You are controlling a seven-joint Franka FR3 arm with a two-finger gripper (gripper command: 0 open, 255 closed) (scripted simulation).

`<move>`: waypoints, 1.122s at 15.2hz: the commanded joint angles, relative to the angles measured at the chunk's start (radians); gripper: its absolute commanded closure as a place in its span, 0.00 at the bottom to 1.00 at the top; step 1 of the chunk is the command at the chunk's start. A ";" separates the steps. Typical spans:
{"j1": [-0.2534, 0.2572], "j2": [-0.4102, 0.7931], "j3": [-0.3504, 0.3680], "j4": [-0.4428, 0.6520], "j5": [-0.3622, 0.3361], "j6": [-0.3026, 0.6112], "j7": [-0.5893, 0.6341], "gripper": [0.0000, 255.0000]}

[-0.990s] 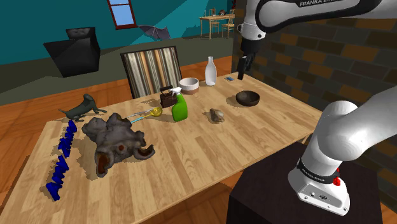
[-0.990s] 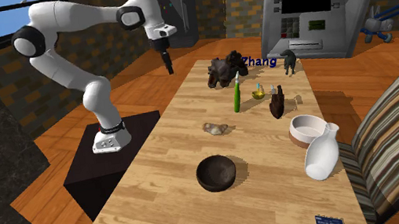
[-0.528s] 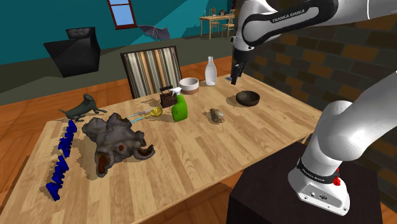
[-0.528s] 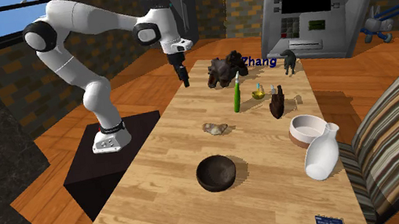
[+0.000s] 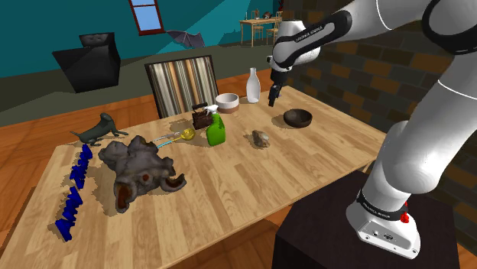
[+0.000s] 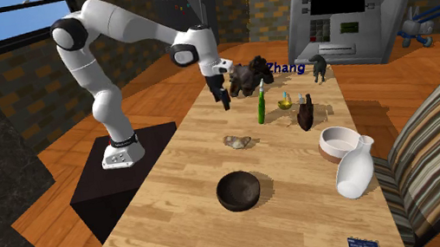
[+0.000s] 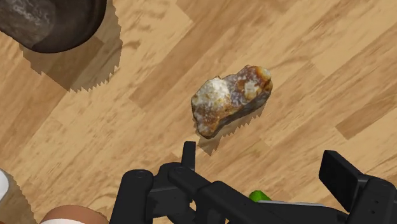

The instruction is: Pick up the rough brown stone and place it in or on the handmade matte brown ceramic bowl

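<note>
In the shoulder view the claw [image 5: 273, 96] hung above the wooden counter [image 5: 229, 183], to the right of a white vase [image 5: 253, 85]. The mottled brown stone [image 5: 261, 137] lay on the counter between a green spray bottle [image 5: 216, 131] and the dark brown bowl [image 5: 298, 117], touching neither.

In the second exterior view the claw [image 6: 225, 100] hovered beyond the stone [image 6: 237, 141], with the bowl [image 6: 238, 191] nearer.

In the wrist view the claw [image 7: 259, 156] stood wide and empty. The stone [image 7: 231, 98] lay just ahead, apart from the bowl [image 7: 51, 22].

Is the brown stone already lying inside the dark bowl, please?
No, the brown stone lies on the wooden table, well apart from the dark bowl.
</note>
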 commanded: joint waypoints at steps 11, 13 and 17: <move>-0.063 0.478 -0.008 0.320 0.316 0.101 -0.368 0.00; -0.066 0.496 -0.001 0.318 0.327 0.120 -0.375 0.00; -0.072 0.535 0.011 0.317 0.352 0.156 -0.391 0.00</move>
